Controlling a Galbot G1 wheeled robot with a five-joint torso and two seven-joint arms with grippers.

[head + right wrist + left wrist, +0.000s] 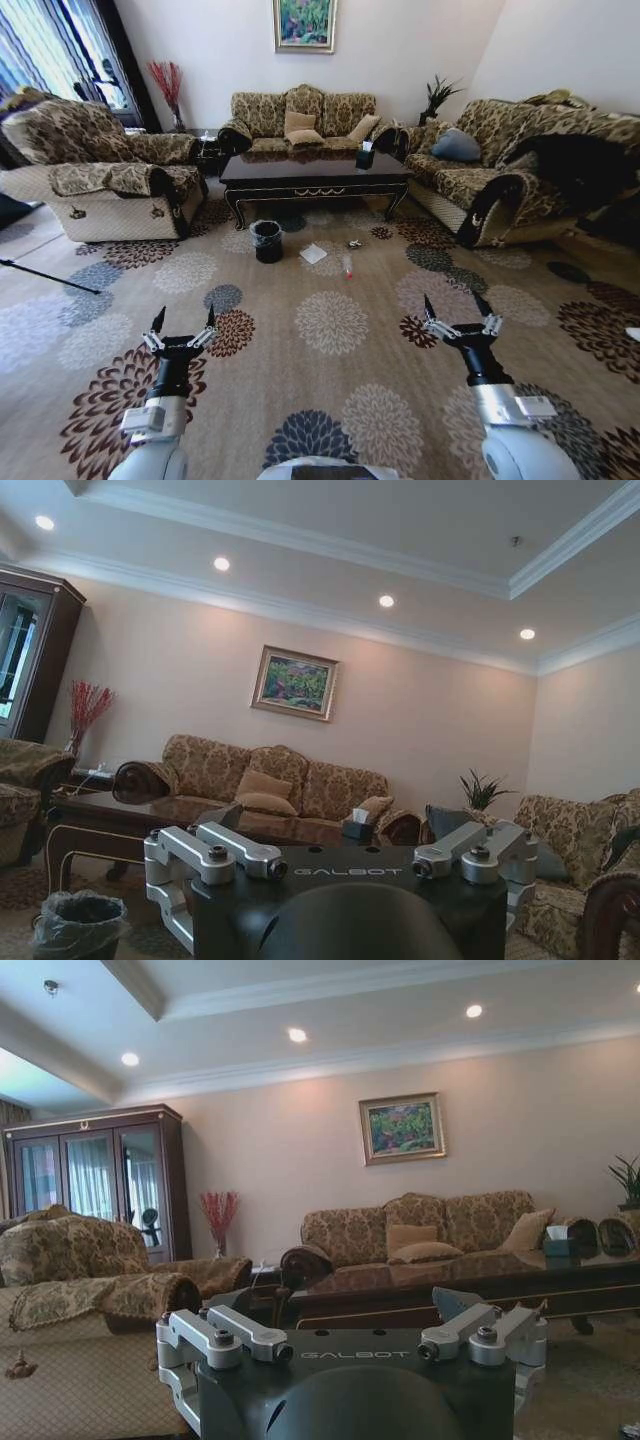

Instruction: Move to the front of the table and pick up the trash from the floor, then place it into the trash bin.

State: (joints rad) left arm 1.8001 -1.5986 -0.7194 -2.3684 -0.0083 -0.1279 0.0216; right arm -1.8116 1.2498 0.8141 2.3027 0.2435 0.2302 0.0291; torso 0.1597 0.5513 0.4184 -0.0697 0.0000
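Driving stage, I judge; bottle (347,266), paper (313,254) and wrapper (354,243) lie on the carpet before the desk (315,170), bin (266,241) just beside; both pincers, left (184,322) and right (456,306), spread wide, empty; stop short of the litter.

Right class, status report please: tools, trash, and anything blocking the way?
Left tool and right tool open, empty, held high over carpet. Trash on floor beside trash bin, before the table. Nothing lies between.
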